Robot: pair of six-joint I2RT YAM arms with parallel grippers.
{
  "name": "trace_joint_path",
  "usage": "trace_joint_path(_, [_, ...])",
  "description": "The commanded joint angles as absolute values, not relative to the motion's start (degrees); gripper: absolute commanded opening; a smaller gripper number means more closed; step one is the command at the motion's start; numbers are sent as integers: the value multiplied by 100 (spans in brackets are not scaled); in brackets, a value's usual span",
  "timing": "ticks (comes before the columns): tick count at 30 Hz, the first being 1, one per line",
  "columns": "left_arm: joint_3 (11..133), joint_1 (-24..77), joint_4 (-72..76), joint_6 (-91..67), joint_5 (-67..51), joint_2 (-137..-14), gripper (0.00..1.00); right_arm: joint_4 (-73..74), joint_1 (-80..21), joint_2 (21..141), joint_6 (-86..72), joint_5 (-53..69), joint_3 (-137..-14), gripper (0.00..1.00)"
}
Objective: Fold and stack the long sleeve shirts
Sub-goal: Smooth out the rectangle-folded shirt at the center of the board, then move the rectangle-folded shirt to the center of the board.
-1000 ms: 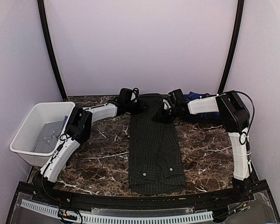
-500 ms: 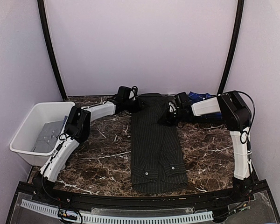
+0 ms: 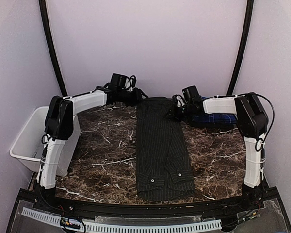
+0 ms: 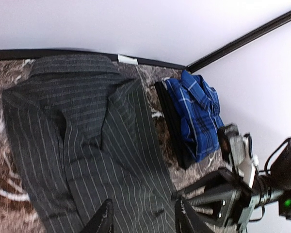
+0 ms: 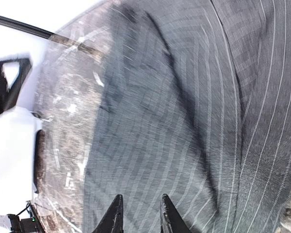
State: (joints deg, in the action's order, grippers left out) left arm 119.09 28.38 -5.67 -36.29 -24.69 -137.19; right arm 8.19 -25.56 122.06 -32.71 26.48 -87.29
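A black pinstriped long sleeve shirt (image 3: pixel 161 145) lies folded into a long narrow strip down the middle of the marble table, with its buttoned cuffs at the near end. A blue plaid shirt (image 3: pixel 212 118) lies folded at the back right. My left gripper (image 3: pixel 139 97) hovers by the strip's far left corner, open, with only cloth (image 4: pixel 87 145) below its fingertips (image 4: pixel 105 217). My right gripper (image 3: pixel 174 111) hangs at the far right edge, jaws slightly apart over the pinstriped cloth (image 5: pixel 184 121), holding nothing. The plaid shirt (image 4: pixel 196 114) also shows in the left wrist view.
A white plastic bin (image 3: pixel 25 141) sits at the left table edge, partly behind my left arm. Pale walls and black corner posts close in the back. The right arm's gripper body (image 4: pixel 240 194) shows close beside my left fingers.
Both grippers have let go of the shirt's far end and opened. The left arm rose and swung back left; the right gripper drew back toward the plaid shirt.
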Motion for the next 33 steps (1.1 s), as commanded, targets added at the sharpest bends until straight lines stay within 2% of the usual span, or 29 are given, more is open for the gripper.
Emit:
trace_joint_path(1, [10425,2804,-527,-3642,-2532,-12495,41,810,-2602,11778,-3106,2560,-8535,24])
trace_joint_path(7, [9018,2822,-824,-3608,-2774,-11744,40,717,-2608,11565,-3043,2453,-8158,23])
trace_joint_path(17, [7917,3399,-1278,-3486,-2588,-11319,36,685,-2649,11051,-3028,2124,-7490,22])
trace_joint_path(26, [7596,3631,-1081,-3615,-2042,-11374,33,614,-2672,10514,-3026,1778,-6704,23])
trace_joint_path(31, [7687,3651,-1233,-3654,-1514,-11517,24,620,-2672,10336,-3035,1636,-6511,23])
trace_joint_path(33, [7693,3656,-1292,-3665,-1219,-11533,24,630,-2677,10289,-3042,1610,-6478,23])
